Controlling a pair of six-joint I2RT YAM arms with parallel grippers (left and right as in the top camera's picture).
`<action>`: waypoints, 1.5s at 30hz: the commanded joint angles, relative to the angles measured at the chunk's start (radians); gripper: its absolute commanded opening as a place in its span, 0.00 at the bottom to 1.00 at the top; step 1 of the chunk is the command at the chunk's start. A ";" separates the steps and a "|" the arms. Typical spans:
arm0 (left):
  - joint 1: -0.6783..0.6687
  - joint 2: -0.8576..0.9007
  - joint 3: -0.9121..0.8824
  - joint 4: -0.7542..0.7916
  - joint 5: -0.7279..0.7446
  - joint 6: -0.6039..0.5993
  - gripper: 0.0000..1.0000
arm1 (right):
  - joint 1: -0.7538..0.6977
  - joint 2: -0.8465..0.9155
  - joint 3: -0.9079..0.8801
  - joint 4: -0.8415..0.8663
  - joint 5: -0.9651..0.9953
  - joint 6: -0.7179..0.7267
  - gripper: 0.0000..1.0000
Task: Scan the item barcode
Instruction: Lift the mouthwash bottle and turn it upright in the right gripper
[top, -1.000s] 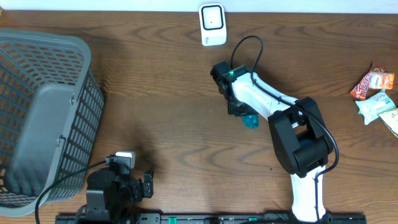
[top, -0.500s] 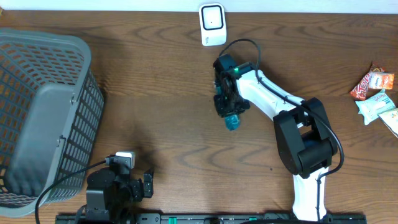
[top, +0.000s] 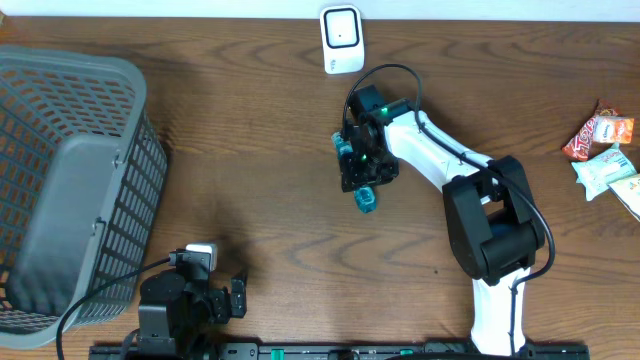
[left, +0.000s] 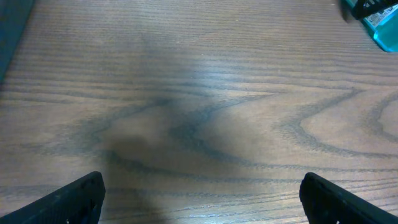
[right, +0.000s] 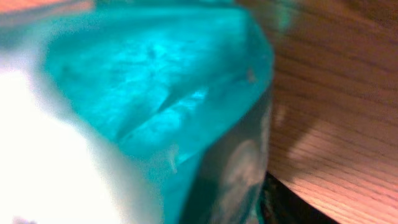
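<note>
The item is a teal packet (top: 365, 199), and its teal ends stick out on either side of my right gripper (top: 360, 172) at mid-table. The packet (right: 155, 93) fills the right wrist view, blurred and very close, with one dark finger (right: 292, 208) at its lower right edge. Whether the jaws still press on it does not show. A white scanner (top: 342, 38) stands at the table's far edge, above the right gripper. My left gripper (left: 202, 199) is open over bare wood near the front edge, and the packet (left: 382, 25) appears far off at the top right of its view.
A grey plastic basket (top: 60, 180) takes up the left side of the table. Several snack packets (top: 600, 145) lie at the right edge. The left arm (top: 190, 298) sits low at the front left.
My right gripper has moved left and slightly toward the front edge with the teal packet. The packet now shows on both sides of the fingers. The left arm has not moved.
</note>
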 joint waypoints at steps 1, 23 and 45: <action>-0.003 0.000 -0.003 -0.003 0.002 -0.004 1.00 | 0.004 0.018 -0.048 -0.003 0.042 -0.003 0.64; -0.003 0.000 -0.003 -0.003 0.002 -0.004 1.00 | 0.026 -0.340 -0.058 -0.124 0.062 0.004 0.99; -0.003 0.000 -0.003 -0.003 0.002 -0.004 0.99 | 0.102 -0.276 -0.334 0.240 0.270 0.094 0.99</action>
